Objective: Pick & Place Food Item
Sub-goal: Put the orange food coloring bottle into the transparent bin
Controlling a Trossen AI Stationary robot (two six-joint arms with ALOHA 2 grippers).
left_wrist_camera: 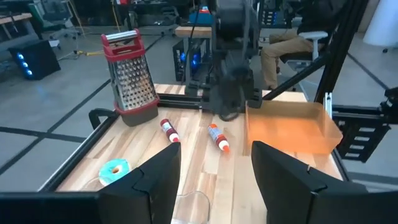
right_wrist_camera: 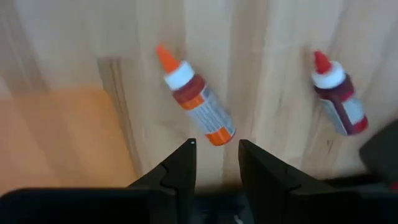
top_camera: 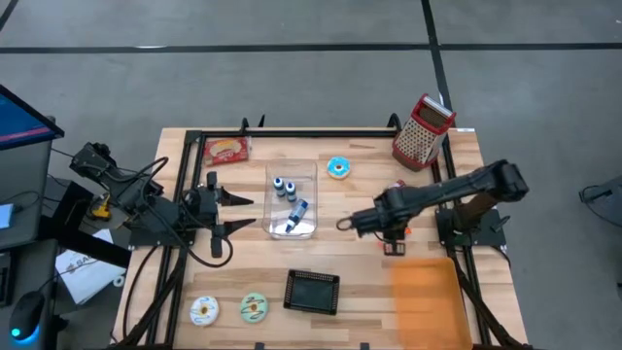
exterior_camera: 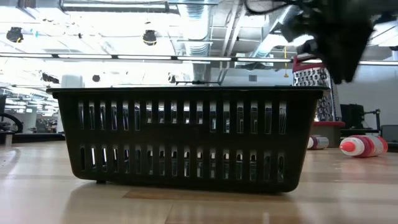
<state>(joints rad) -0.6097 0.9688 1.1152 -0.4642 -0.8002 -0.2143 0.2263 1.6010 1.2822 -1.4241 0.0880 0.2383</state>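
Wooden slat table [top_camera: 360,209] on a grey concrete floor; black frame rails along the back and sides.

Right gripper [right_wrist_camera: 215,163] points down at the table, fingers parted a narrow gap, nothing between them. Directly ahead of its tips lies the orange-capped bottle [right_wrist_camera: 194,98], on its side, apart from the fingers. A red-capped bottle [right_wrist_camera: 337,96] lies off to one side, well clear. The orange tray [top_camera: 425,295] sits just beside the gripper on the other side, near the table's front edge.

Left gripper [top_camera: 236,214] waits at the table's left, pointing nearly level, fingers wide apart and empty, just short of the clear bin [top_camera: 293,200] holding blue-capped bottles.

Step, as I judge it: lining up over the orange-capped bottle for the pick; no contact yet. Next move calls for dropping straight down with the jaws squared across the bottle's body, then closing.

Room: bare wood around both bottles. The cheese grater [top_camera: 424,129] stands behind, clear of the work. The black basket [top_camera: 312,291] sits at the front, away from the likely path to the tray.
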